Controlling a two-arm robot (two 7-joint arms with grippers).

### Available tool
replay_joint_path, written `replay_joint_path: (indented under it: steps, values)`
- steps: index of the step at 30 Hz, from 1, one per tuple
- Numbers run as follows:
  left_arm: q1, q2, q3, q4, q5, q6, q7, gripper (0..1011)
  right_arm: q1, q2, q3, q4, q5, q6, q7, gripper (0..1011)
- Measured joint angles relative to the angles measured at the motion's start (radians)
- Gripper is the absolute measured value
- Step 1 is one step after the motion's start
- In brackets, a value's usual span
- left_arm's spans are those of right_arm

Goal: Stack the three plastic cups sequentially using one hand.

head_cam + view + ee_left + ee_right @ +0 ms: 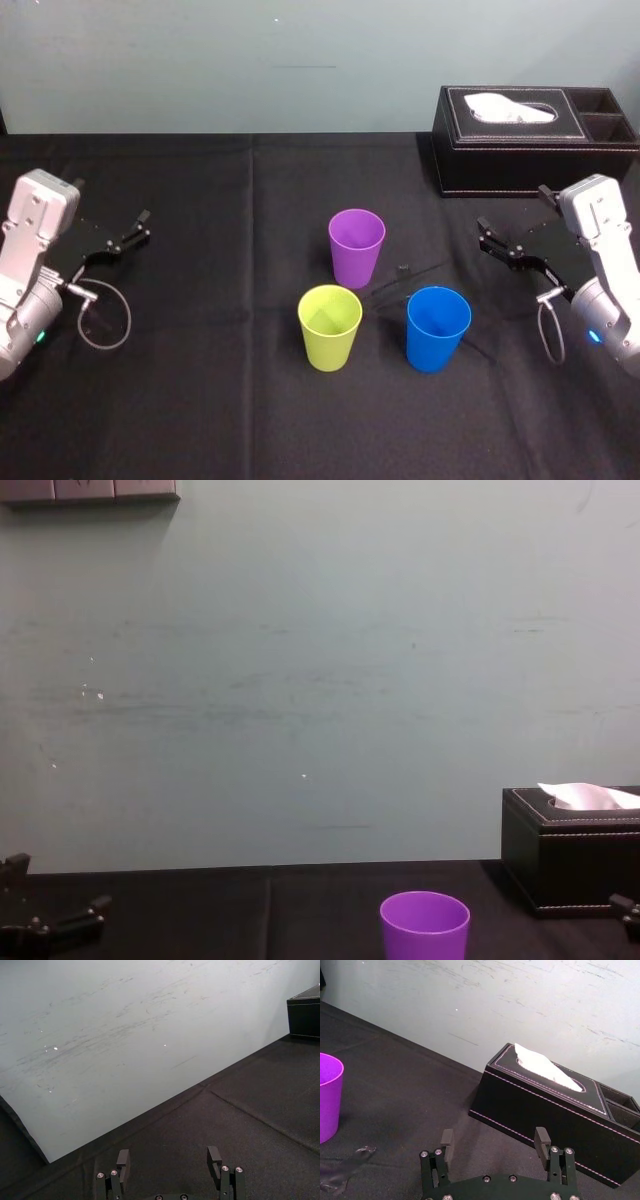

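My left gripper [143,226] and right gripper [485,236] are open and empty at the sides, since the purple cup [356,248], green cup [330,328] and blue cup [438,330] stand apart.

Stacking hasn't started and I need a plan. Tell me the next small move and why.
Probably bring the right end effector in toward the blue cup, the nearest one to it. It is open and empty, and all three cups stand upright and apart, with the purple cup and yellow-green cup farther left. The left end effector is parked far left.
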Motion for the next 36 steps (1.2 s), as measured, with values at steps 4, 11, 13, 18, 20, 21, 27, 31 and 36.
replay_joint_path:
  steps: [4, 11, 13, 18, 20, 21, 27, 31, 36]
  values:
    - [0.0, 0.0, 0.0, 0.0, 0.0, 0.0, 0.0, 1011, 0.0, 0.0, 0.0, 0.0, 0.0, 0.0, 0.0, 1003]
    - [0.0, 0.0, 0.0, 0.0, 0.0, 0.0, 0.0, 1011, 0.0, 0.0, 0.0, 0.0, 0.0, 0.0, 0.0, 1003]
    - [0.0, 0.0, 0.0, 0.0, 0.0, 0.0, 0.0, 1012, 0.0, 0.0, 0.0, 0.0, 0.0, 0.0, 0.0, 1003]
    - [0.0, 0.0, 0.0, 0.0, 0.0, 0.0, 0.0, 1011, 0.0, 0.0, 0.0, 0.0, 0.0, 0.0, 0.0, 1003]
    - [0.0, 0.0, 0.0, 0.0, 0.0, 0.0, 0.0, 1011, 0.0, 0.0, 0.0, 0.0, 0.0, 0.0, 0.0, 1003]
    - [0.0, 0.0, 0.0, 0.0, 0.0, 0.0, 0.0, 1011, 0.0, 0.0, 0.0, 0.0, 0.0, 0.0, 0.0, 1003]
    - [0.0, 0.0, 0.0, 0.0, 0.0, 0.0, 0.0, 1011, 0.0, -0.006, 0.004, 0.0, 0.0, 0.0, 0.005, 1003]
    - [0.0, 0.0, 0.0, 0.0, 0.0, 0.0, 0.0, 1011, -0.007, -0.008, 0.021, -0.011, 0.013, -0.002, 0.029, 1003]
    - [0.0, 0.0, 0.0, 0.0, 0.0, 0.0, 0.0, 1012, -0.038, 0.007, 0.059, -0.046, 0.069, -0.012, 0.088, 1003]
